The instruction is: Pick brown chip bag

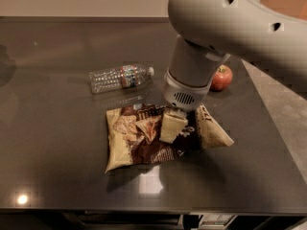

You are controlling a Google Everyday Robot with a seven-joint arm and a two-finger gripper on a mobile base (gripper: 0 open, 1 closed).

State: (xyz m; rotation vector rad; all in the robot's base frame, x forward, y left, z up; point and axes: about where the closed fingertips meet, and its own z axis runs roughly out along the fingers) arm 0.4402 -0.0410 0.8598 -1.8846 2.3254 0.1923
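Note:
The brown chip bag (134,150) lies on the dark table (53,143) near the front middle, with a dark brown centre and cream-tan ends. My gripper (169,128) comes straight down from the big grey arm onto the bag's middle. One cream finger (173,124) shows pressed into the bag, and the foil is bunched up into a fold beside it. The gripper is closing on the bag. The bag's right end is raised a little and casts a shadow on the table. The other finger is hidden.
A clear plastic water bottle (120,77) lies on its side behind the bag to the left. A red apple (221,77) sits behind the arm at the right. The table's right edge runs close by the apple.

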